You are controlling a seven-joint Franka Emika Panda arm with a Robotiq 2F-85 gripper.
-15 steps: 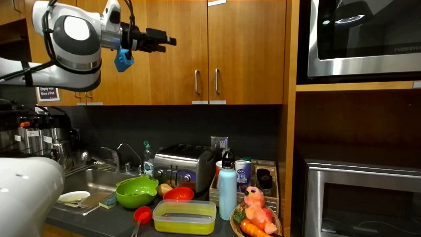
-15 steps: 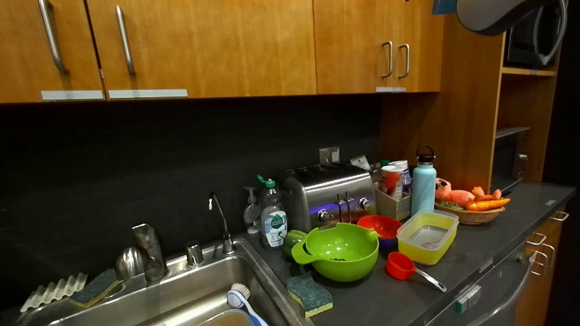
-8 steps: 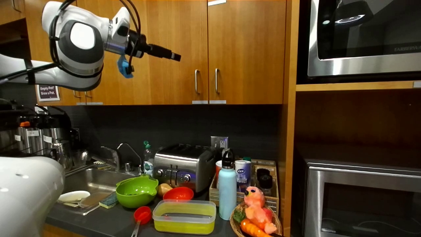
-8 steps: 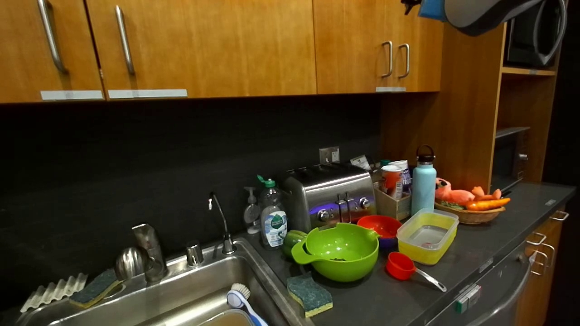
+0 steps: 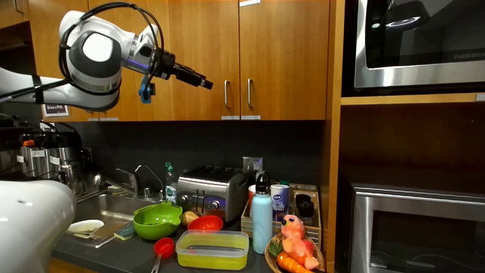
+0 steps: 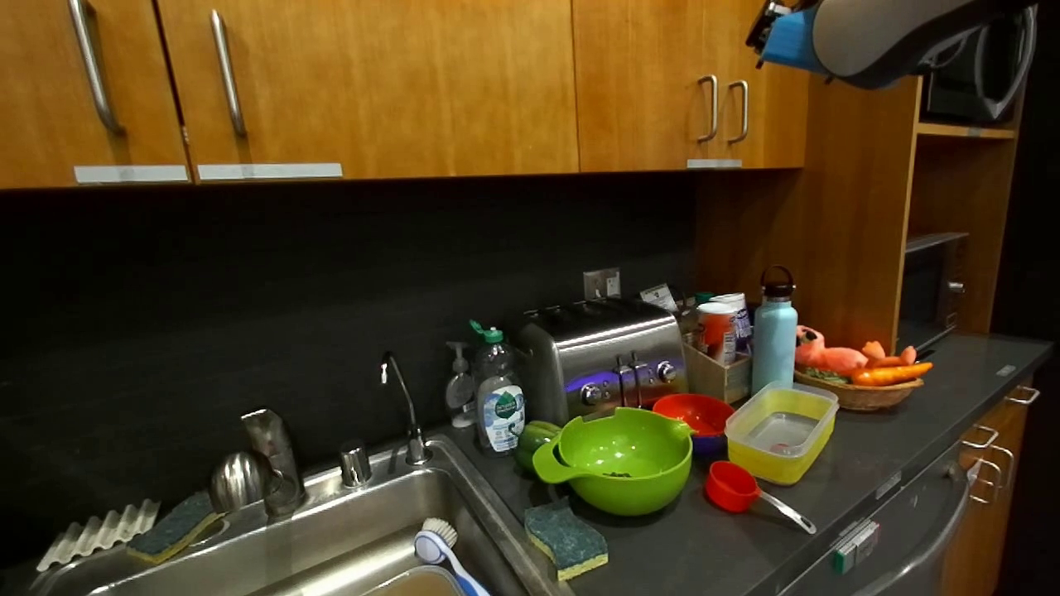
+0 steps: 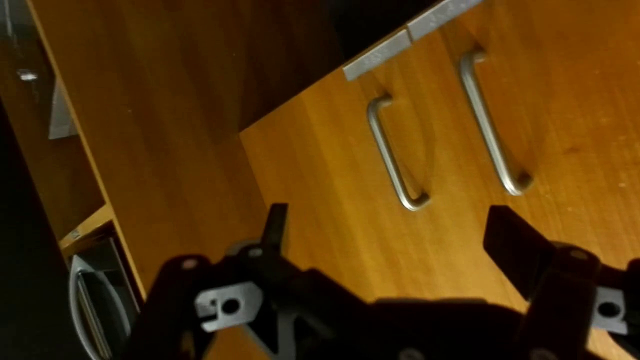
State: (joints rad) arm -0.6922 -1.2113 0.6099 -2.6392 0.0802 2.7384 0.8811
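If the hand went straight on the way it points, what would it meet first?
Probably a cupboard door, near its metal handle; depth is unclear, so the handle could come first.

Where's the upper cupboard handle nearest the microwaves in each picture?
In an exterior view: handle, upper middle, pair's right one.
In an exterior view: handle, upper right, pair's right one.
Wrist view: handle, right of centre, pair's left one.
Shared landmark: pale label near its end.

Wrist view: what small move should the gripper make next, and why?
Perhaps a slight turn to line up with the cabinet handles: the open, empty gripper faces them, but both slant in this view, not square to its jaws.
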